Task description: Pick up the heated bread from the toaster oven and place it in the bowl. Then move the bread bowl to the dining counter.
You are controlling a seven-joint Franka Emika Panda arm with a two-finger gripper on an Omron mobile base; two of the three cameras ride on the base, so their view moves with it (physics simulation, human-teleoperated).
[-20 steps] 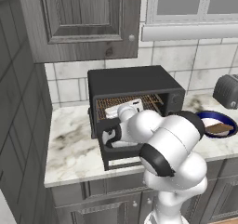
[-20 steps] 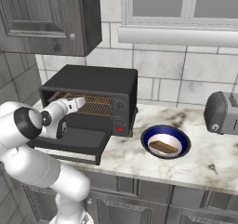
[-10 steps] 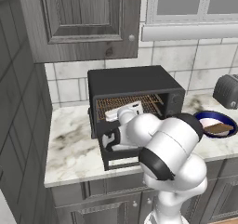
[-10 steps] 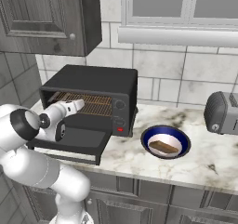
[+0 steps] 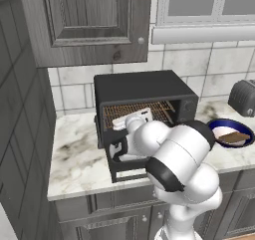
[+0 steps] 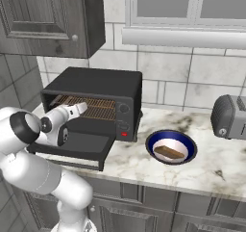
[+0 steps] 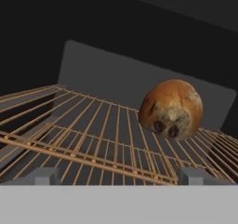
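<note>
A flat brown piece lies in the blue-rimmed bowl (image 6: 153, 142) on the marbled table (image 6: 202, 168), right of the toaster oven (image 6: 96, 79). The oven's door (image 6: 81, 147) hangs open. Over it the tool (image 6: 81, 108) reaches in, fingers spread wide, pinching nothing. Further in, a round bun (image 7: 172, 109) sits on the copper rack (image 7: 93, 135).
</note>
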